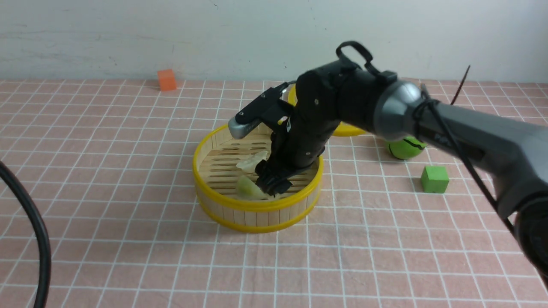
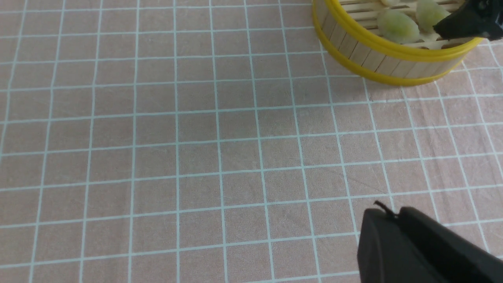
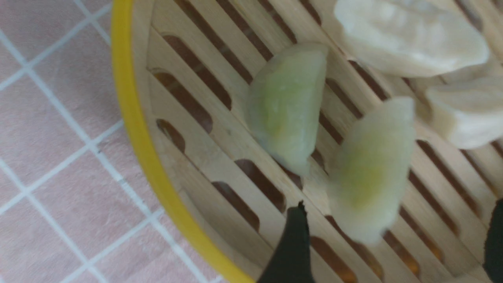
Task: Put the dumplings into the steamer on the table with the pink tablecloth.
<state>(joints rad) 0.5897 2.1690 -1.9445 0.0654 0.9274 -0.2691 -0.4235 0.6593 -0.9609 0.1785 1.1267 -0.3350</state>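
Nearest: left gripper (image 2: 416,243) shut (fingers pressed together), over pink tablecloth (image 2: 157,157), apart from steamer (image 2: 393,67). Then right arm (image 1: 471,132) reaching forward-left, wrist bent steeply down into steamer; right gripper (image 1: 274,182) open, fingers (image 3: 292,243) wide apart. Four dumplings (image 3: 287,106) inside steamer, one blurred between fingers.

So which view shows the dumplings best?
The right wrist view: all four dumplings show close up inside the steamer. The front view shows two, the right gripper hiding the rest; the left wrist view catches two at its edge.
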